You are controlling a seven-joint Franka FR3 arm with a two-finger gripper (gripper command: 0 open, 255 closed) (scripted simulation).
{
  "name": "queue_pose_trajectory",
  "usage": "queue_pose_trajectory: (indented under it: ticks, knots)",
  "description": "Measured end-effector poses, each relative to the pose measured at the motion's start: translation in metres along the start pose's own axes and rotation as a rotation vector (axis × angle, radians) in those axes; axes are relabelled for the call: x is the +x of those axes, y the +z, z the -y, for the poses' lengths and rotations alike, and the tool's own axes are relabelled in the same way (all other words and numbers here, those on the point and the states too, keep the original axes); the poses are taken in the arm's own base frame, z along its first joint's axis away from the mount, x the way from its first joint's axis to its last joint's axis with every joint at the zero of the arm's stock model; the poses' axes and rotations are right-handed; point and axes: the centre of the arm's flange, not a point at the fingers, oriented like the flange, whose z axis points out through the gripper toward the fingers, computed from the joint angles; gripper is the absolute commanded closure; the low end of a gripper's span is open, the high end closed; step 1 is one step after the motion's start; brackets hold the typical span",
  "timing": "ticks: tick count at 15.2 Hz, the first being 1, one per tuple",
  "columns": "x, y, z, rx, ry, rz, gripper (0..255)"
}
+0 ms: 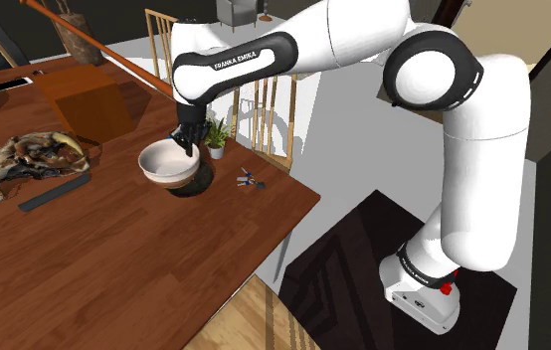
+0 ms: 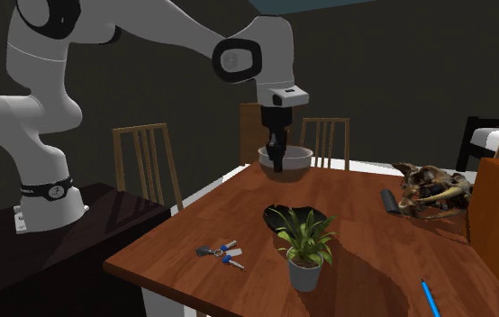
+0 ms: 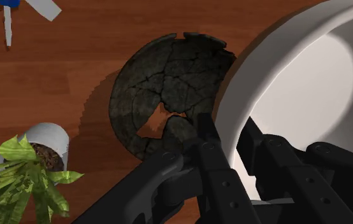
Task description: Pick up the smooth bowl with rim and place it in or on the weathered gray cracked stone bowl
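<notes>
The gripper (image 1: pixel 186 142) is clamped on the white bowl (image 1: pixel 164 164) by its rim, with one finger (image 3: pixel 208 156) outside the wall and the other inside. The bowl is up off the table (image 1: pixel 144 268). The second exterior view shows that best: there's a clear gap under it, and the cracked dark stone bowl (image 2: pixel 297 219) sits on the wood at its 6 o'clock. In the shoulder view the stone bowl peeks out past the white one's lower edge at about 4 o'clock. The stone bowl's rim is jagged, with a broken gap where wood shows through.

Room-wise, going by the shoulder view:
- The keys (image 1: pixel 249 180) lie at the stone bowl's 3 o'clock, between it and the table edge and near both.
- The potted plant (image 1: pixel 216 134) stands at roughly 1 o'clock, right by the far edge and near the gripper.
- Wooden chairs (image 1: pixel 264 114) sit just past that edge.
- From 6 to 8 o'clock there's a broad run of bare wood.
- The skull-like thing (image 1: pixel 20 159) and a flat dark bar (image 1: pixel 55 191) are out around 9 o'clock, well apart from the bowls.
</notes>
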Motion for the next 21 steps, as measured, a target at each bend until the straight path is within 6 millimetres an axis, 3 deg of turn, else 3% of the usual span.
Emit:
queue_pose_trajectory:
  ticks: [6, 21]
  knots:
    - [0.042, -0.014, -0.06, 0.0, 0.0, 0.0, 255]
    - [0.043, 0.058, -0.076, 0.0, -0.001, 0.001, 255]
